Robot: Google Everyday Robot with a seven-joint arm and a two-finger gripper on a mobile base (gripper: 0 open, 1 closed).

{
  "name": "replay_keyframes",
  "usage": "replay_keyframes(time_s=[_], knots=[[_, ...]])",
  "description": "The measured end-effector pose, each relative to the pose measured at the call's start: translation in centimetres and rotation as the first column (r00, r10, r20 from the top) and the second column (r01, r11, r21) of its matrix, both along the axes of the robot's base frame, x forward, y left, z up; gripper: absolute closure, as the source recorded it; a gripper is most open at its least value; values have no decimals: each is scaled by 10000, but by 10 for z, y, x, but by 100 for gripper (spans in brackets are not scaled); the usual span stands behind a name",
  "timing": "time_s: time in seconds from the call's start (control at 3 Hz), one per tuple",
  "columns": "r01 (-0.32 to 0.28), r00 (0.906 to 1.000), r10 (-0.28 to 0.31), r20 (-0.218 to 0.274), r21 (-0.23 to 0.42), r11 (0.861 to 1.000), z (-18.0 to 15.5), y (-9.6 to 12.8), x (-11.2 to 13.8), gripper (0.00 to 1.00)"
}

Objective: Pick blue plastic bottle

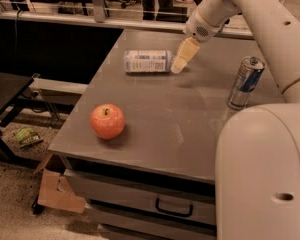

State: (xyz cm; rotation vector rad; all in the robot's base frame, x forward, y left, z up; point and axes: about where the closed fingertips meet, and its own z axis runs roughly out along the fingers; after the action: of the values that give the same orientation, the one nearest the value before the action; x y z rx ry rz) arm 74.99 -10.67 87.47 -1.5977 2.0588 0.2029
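Placement explains most of what you see: the blue plastic bottle [147, 61] lies on its side near the far edge of the desk [190, 119], its long axis running left to right, its pale printed label facing up and its right-hand end toward your gripper [179, 64]. Because the bottle lies flat rather than standing, the arm reaches in from the upper right and angles the gripper down and to the left, so that its tip sits right at that end of the bottle, touching or just beside it; you cannot tell which from this angle. The gripper is set wide open, though it reads as one pale wedge, and nothing shows it holding the bottle. I judge that you are at the approach step, with the grasp not yet made. A round body lying loose like this will likely roll if nudged, so you would do well to close across its width rather than push along it. The red apple [107, 121] sits well apart near the front left, and the blue-and-silver can [246, 82] stands upright to the right, both out of your line.
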Motion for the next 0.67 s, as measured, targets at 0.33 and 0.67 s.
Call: replay_keyframes(time_s=[0.33,0.67], knots=[[-162,9994,163,-315,36,9999,-7,20,12,15],[-436,9908,409,-1289,-180,9989,-14,47,5,43]])
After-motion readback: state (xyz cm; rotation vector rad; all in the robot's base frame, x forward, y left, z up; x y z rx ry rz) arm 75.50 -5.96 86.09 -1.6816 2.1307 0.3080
